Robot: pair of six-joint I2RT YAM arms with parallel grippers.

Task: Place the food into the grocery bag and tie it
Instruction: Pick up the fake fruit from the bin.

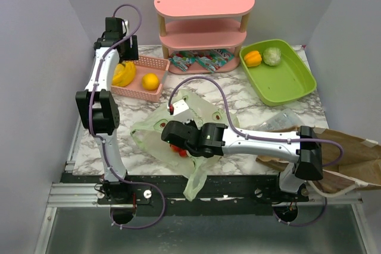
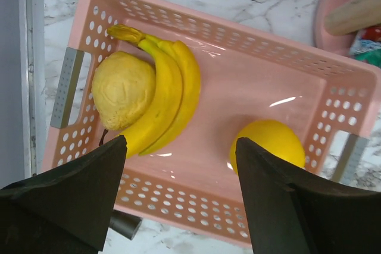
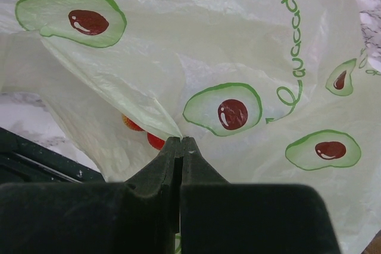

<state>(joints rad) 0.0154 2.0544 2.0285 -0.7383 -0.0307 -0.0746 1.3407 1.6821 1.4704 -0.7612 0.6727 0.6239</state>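
The pale-green avocado-print grocery bag [image 1: 199, 111] lies crumpled at the table's middle. My right gripper [image 1: 171, 133] is shut, pinching a fold of the bag's film [image 3: 180, 140]. Small red fruits [image 3: 153, 141] show through the film beside the jaws, and in the top view [image 1: 178, 150]. My left gripper [image 2: 180, 147] is open and empty above the pink basket [image 2: 178, 200], holding yellow bananas [image 2: 172, 93]. An orange bell pepper [image 1: 253, 57] and a pale green leafy head [image 1: 272, 56] lie in the green tray [image 1: 294, 84]. Teal-and-red snack packets [image 1: 202, 60] lie under the pink shelf.
The basket also holds a rough yellow pear-like fruit [image 2: 122, 90] and a round yellow fruit [image 2: 268, 144]. A pink shelf [image 1: 204, 1] stands at the back. A brown paper bag [image 1: 351, 159] lies at the right front. Grey walls close both sides.
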